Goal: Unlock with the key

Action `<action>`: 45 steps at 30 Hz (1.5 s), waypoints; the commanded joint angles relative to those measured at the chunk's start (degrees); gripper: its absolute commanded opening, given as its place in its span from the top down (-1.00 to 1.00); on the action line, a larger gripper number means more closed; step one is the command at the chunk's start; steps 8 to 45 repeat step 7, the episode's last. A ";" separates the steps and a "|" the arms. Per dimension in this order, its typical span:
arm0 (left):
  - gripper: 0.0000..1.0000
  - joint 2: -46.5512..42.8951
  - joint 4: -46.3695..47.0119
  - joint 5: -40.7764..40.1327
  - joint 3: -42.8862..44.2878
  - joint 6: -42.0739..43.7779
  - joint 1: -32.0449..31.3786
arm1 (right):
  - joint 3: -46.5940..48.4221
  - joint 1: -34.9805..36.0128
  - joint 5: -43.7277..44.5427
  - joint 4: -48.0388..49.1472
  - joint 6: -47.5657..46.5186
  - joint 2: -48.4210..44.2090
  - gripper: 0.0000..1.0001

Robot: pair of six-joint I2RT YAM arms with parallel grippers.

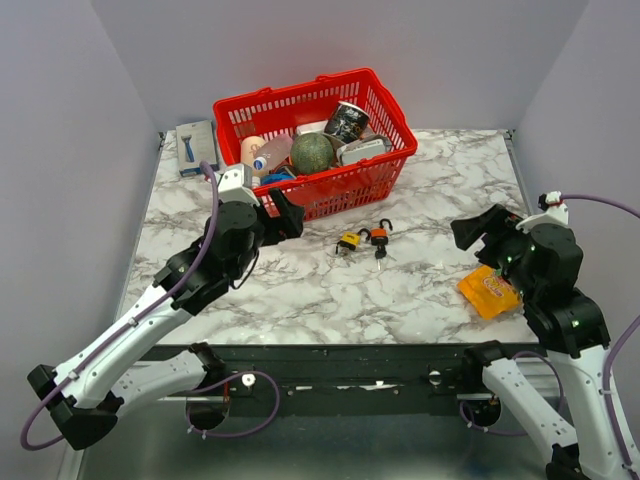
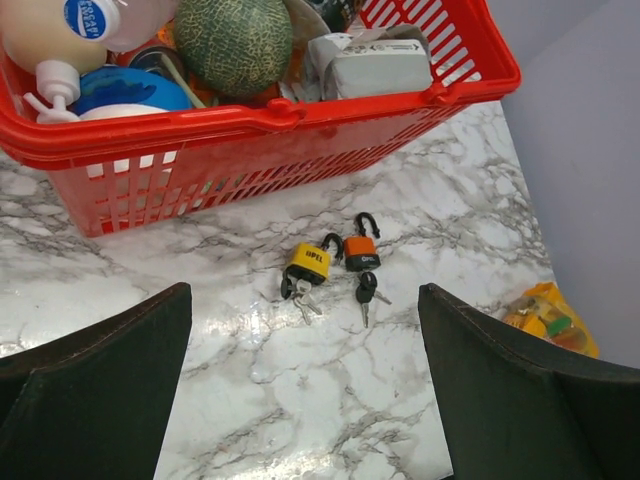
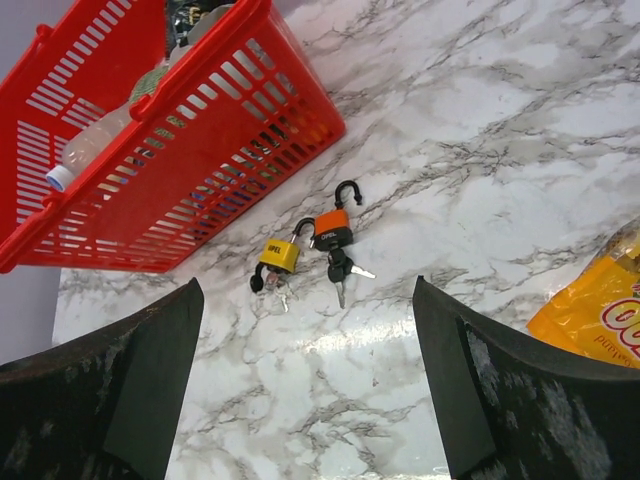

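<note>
A yellow padlock point(image 1: 349, 241) and an orange padlock point(image 1: 379, 237) lie side by side on the marble table, just in front of the red basket. Both shackles stand open, and keys point(image 2: 366, 290) hang at each lock's base. They also show in the left wrist view, yellow padlock point(image 2: 308, 262) and orange padlock point(image 2: 361, 253), and in the right wrist view, yellow padlock point(image 3: 279, 256) and orange padlock point(image 3: 334, 230). My left gripper point(image 1: 277, 213) is open and empty, left of the locks. My right gripper point(image 1: 478, 229) is open and empty, to their right.
A red basket point(image 1: 388, 160) holding a melon, bottles and a can stands at the back. A blue-and-white package point(image 1: 195, 146) lies at the back left. An orange snack packet point(image 1: 488, 291) lies under my right arm near the front edge.
</note>
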 commanded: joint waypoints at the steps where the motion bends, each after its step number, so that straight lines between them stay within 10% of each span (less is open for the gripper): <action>1: -0.98 -0.87 -3.79 -3.42 0.79 -1.67 0.08 | -1.06 -0.18 1.40 1.98 -1.54 -0.47 -0.86; 45: -0.98 -2.46 -4.49 -4.30 0.79 -1.85 0.17 | -1.68 -0.18 1.48 2.42 -1.72 -0.90 -0.86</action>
